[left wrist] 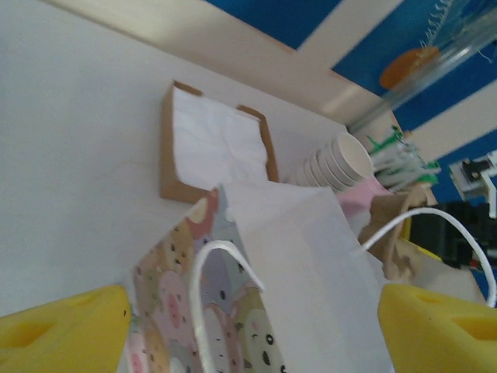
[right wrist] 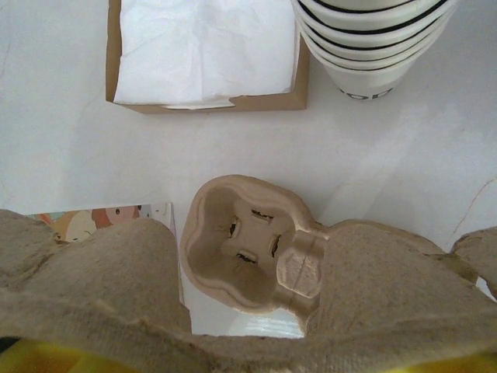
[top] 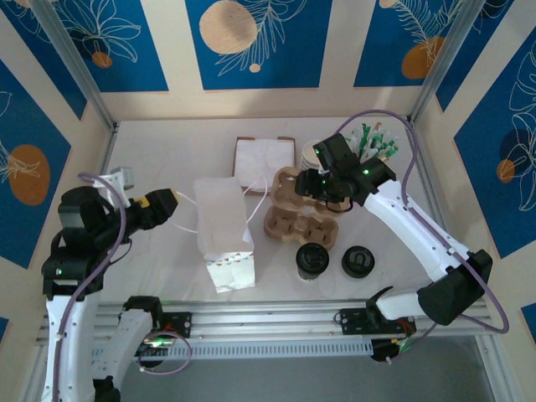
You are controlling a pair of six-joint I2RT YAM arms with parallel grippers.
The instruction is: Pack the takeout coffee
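On the bench (top: 159, 151) there are three open containers. A pulp cup carrier (top: 283, 224) lies under and just below the right hand (top: 322, 182), and every hole of it that shows is empty. A brown cardboard tray (right wrist: 256, 102) ahead and to the left of that hand holds white napkins. A paper bag (top: 219, 219) with two white loop handles sits directly in front of the left hand (top: 167, 203), and what is in it cannot be told. The takeout coffee (top: 311, 259), one cream cup with a black lid, stands on the bench behind the right hand, toward that arm's base. It is just beside the carrier's near edge, not in a hole. One loose black lid (top: 358, 261) lies near it on the outer side. There is one stack of lidless cups (left wrist: 342, 159), with five or so rims, ahead and to the right of the right hand. One bunch of green-tipped sticks (top: 375, 142) stands further out. The left hand is spread wide and holds nothing, its yellow fingers (left wrist: 62, 334) framing the bag. The right wrist view has a second carrier's rim lying over that hand's yellow fingers, and the hand holds that carrier. The left wrist view shows the bag's cartoon-printed side, and the overhead view shows the coffee and the loose lid.
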